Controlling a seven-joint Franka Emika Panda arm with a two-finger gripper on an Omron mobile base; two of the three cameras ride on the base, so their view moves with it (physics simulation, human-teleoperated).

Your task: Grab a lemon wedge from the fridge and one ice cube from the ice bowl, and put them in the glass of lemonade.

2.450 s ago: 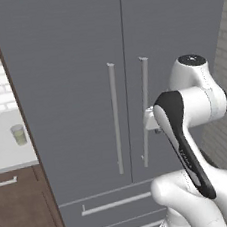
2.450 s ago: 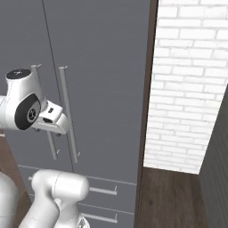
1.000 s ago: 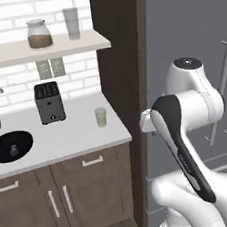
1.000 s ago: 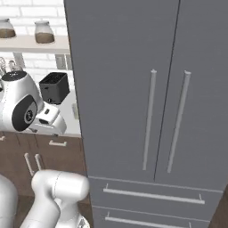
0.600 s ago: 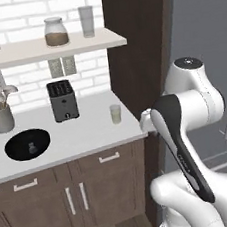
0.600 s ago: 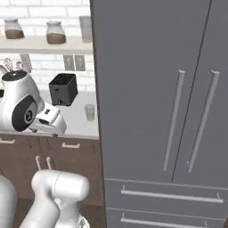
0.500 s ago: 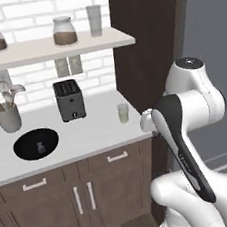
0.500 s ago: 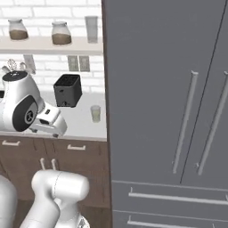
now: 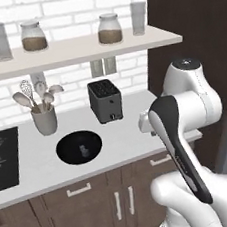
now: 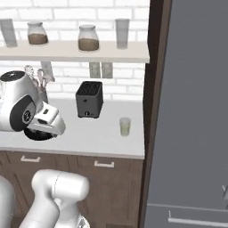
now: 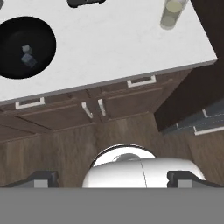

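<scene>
The base has rolled away from the fridge (image 10: 191, 116) and now faces the counter (image 9: 119, 145) — the whole scene has shifted, not the things. The gripper (image 11: 112, 178) hangs over the floor, jaws wide apart and empty. Ahead of it lie the ice bowl (image 11: 26, 47) with ice cubes (image 11: 27, 56) and the glass of lemonade (image 11: 171, 13) — ice seems next.

The robot has rolled sideways, away from the fridge (image 10: 196, 111), so the whole view has slid. Now the counter (image 9: 124, 144) sits in front, with the ice bowl (image 9: 79, 147), toaster (image 9: 105, 101) and lemonade (image 10: 125, 127) showing.
</scene>
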